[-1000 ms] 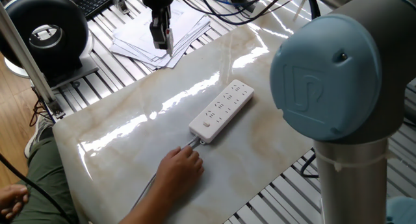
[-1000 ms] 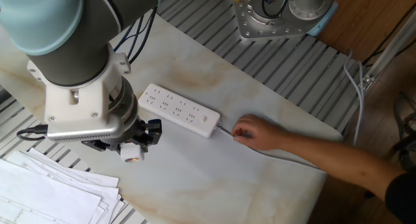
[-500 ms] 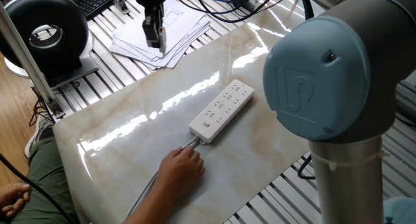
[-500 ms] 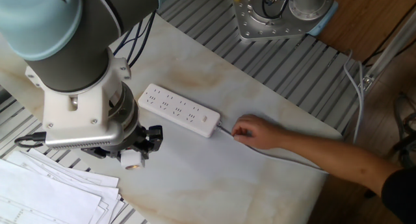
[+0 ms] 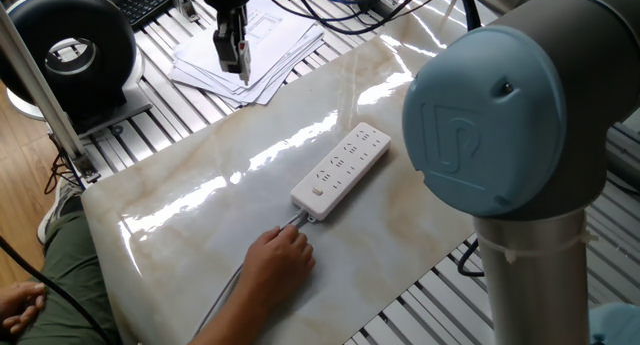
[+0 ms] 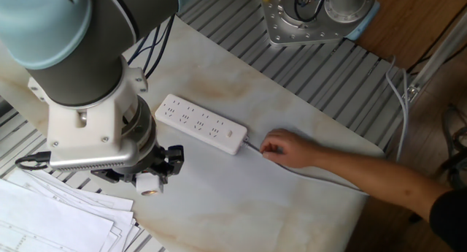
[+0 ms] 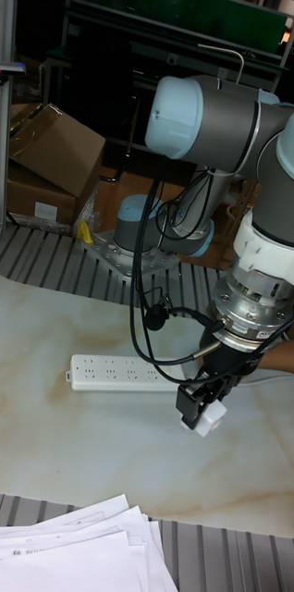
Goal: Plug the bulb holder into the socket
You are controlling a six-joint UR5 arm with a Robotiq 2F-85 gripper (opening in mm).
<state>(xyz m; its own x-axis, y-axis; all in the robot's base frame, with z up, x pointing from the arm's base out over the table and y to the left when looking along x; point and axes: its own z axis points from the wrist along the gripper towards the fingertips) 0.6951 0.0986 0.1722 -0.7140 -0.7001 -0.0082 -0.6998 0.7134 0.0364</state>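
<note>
White socket (image 5: 341,170) lies on marble table (image 5: 200,175), outlets empty.

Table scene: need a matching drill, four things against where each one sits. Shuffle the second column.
Things:
1. socket
2. bulb holder
3. person's hand
4. papers

Places:
A. held in the gripper, above the table
B. stacked at the table's edge
C. lying flat on the table, mid-top
D. resting on the table just past the socket's switch end

Pairs: 1-C, 2-A, 3-D, 4-B
</note>
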